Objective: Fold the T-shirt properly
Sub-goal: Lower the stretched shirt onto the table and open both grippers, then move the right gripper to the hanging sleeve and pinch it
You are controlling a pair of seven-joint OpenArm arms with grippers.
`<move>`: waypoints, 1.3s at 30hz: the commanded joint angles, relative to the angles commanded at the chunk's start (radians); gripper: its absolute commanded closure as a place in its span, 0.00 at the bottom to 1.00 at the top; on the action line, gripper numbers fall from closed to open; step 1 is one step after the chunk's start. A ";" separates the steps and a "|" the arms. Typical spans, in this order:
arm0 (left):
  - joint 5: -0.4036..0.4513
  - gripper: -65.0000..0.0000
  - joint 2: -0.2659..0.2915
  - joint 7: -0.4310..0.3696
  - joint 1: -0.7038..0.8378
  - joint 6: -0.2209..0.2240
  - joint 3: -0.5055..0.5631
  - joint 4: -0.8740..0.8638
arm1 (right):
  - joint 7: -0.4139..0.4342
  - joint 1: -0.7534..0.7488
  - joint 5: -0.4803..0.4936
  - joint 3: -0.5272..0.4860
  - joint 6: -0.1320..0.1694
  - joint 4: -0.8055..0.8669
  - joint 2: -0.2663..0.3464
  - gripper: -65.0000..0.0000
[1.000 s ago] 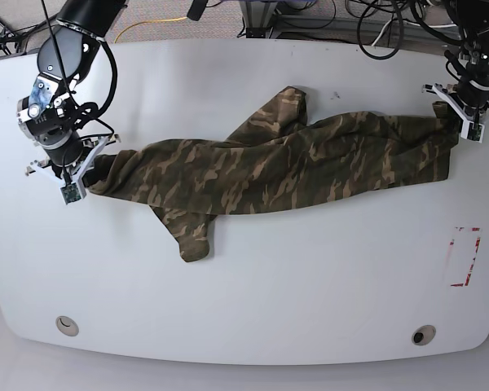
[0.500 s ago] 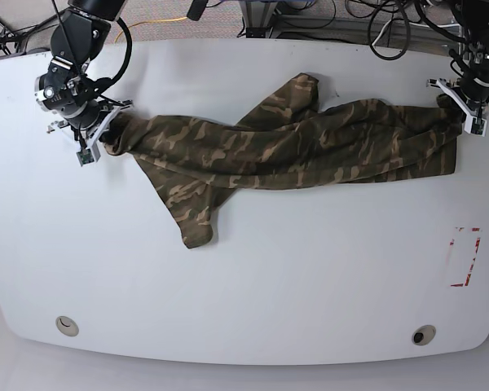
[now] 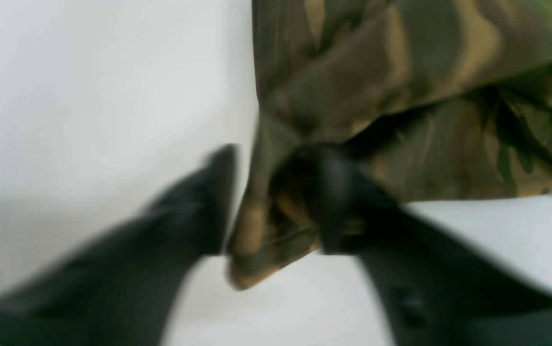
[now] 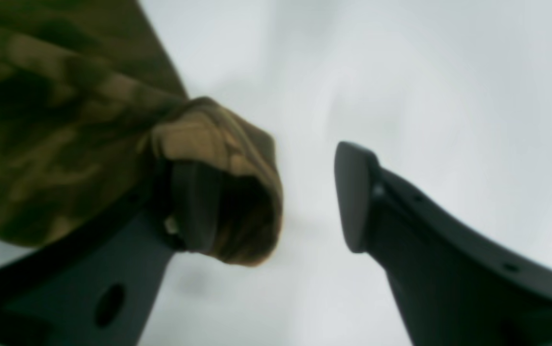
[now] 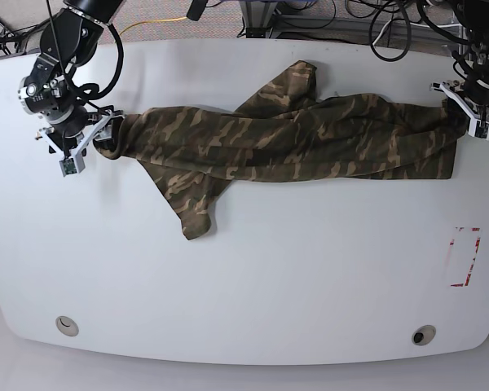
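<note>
T-shirt (image 5: 293, 142) stretched left-right, sleeves angled diagonally

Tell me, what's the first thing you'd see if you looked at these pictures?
The big camouflage T-shirt, stretched in a long rumpled band across the far half of the white table, one sleeve pointing toward the near edge. At each end sits a robot pincer: the left pincer has cloth between its fingers, while the right pincer is open, fabric draped over one finger.

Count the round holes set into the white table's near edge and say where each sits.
2. One hole lies near the table's front-left corner in the base view; the other hole lies near the front-right corner. The T-shirt could hide more.
</note>
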 joint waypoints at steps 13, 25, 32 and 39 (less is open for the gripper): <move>0.000 0.43 -0.005 0.000 0.002 0.000 -0.008 0.068 | -0.292 0.043 0.399 0.166 0.000 0.038 0.054 0.36; 0.002 0.43 -0.002 0.000 -0.026 0.000 -0.006 0.063 | -0.339 0.038 0.505 0.186 0.000 0.037 0.055 0.37; 0.003 0.43 -0.002 0.002 -0.061 0.000 -0.006 0.063 | -0.292 0.204 0.322 0.017 0.000 -0.127 0.043 0.37; 0.003 0.43 -0.002 0.002 -0.060 0.000 -0.005 0.066 | -0.201 0.348 0.259 -0.118 0.000 -0.405 0.051 0.37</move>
